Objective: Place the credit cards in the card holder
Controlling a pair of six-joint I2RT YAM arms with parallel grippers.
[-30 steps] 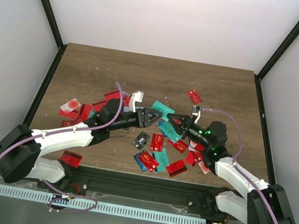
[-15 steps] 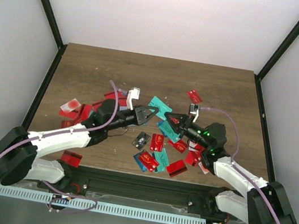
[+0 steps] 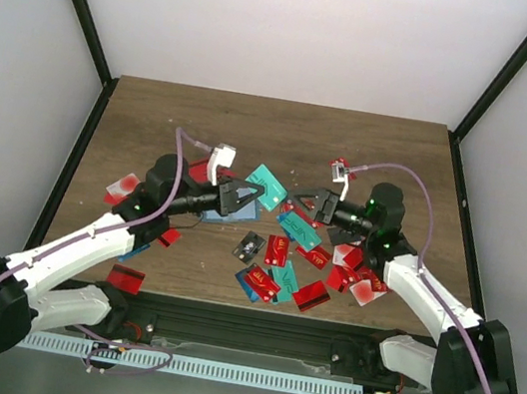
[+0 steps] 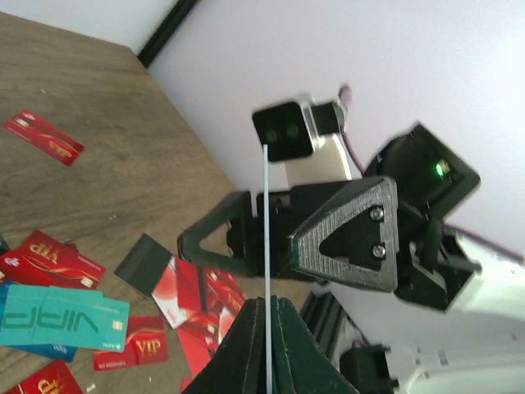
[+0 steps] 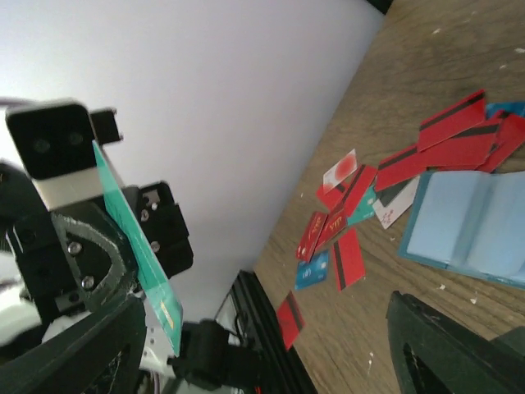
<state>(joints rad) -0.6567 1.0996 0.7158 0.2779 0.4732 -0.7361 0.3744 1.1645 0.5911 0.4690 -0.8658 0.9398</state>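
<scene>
Jaws of the left claw [image 3: 256, 193] are clenched on 1 teal card [image 3: 268, 182] above the table [image 3: 155, 118]. I see the right claw [image 3: 305, 204] released at its 3 o'clock.

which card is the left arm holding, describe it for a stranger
Over the middle of the wooden table, the left pincer clamps a teal card. The other cards lie flat; this one is raised off the wood.

A dark wooden table [image 3: 156, 113] stood between white walls [image 3: 291, 30], with black posts [image 3: 81, 0] at the rear corners. A pale perforated strip [image 3: 214, 371] lay before its near edge.
</scene>
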